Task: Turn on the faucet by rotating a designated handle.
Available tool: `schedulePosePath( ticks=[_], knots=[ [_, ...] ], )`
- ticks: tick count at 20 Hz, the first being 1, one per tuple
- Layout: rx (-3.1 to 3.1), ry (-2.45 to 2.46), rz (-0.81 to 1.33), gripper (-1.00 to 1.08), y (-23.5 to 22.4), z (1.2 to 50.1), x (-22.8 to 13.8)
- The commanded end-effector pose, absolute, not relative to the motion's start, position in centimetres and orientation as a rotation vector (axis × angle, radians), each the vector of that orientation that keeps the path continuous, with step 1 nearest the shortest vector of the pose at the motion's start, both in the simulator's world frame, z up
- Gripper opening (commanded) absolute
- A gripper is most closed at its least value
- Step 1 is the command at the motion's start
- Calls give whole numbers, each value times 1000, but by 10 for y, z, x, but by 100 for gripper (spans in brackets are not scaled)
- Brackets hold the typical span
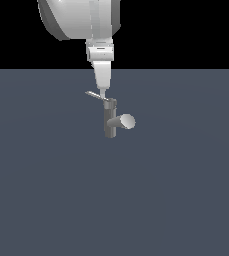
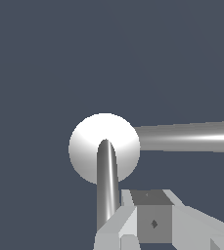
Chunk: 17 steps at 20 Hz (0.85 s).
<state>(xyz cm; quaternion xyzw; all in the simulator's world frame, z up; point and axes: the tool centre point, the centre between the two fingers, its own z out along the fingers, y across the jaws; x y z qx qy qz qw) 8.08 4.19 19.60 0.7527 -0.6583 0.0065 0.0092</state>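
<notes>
The faucet (image 1: 110,122) is a small grey upright post with a thick spout (image 1: 126,121) ending in a pale round face, pointing toward the exterior view's right. A thin flat handle (image 1: 93,94) slants off the post's top toward the exterior view's left. My gripper (image 1: 102,93) comes straight down from above, its tip right at the handle near the post. In the wrist view the post's round top (image 2: 86,146), the spout (image 2: 191,137) and the narrow handle (image 2: 106,185) show. The gripper (image 2: 150,222) sits close beside the handle, its fingers together with nothing between them.
The faucet stands alone on a flat dark blue-grey floor (image 1: 186,200). The large white arm link (image 1: 78,17) hangs above it at the frame's top.
</notes>
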Motion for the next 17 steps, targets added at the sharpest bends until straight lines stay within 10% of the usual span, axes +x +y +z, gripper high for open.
schedulePosePath(
  ticks=[1,17],
  knots=[
    [2400,-2026,23,-100,70,189,93],
    [2436,-1984,1,-100,105,182,123]
  ],
)
